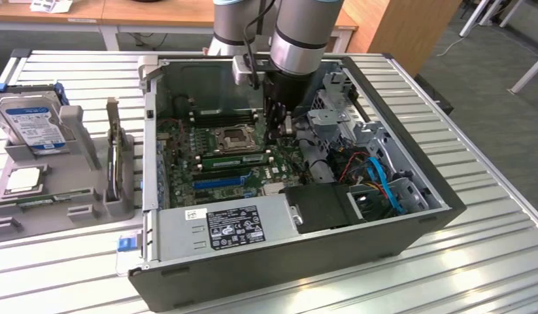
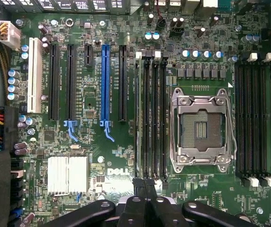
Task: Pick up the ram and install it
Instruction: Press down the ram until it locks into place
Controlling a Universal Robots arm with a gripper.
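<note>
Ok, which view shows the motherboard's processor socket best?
The wrist view: the processor socket faces the camera squarely, its metal frame and open centre unobstructed. The exterior view shows it from farther off and at a slant, beside the arm.

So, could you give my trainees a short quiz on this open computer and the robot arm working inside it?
1. True or false: the square metal-framed processor socket on the green motherboard holds a chip.
2. Where is the blue-labelled silver hard drive? A) in the grey moulded tray B) inside the black computer case C) in the gripper
3. Are the black gripper's jaws open or shut?

Key: 1 false; 2 A; 3 shut, over the motherboard.
</note>
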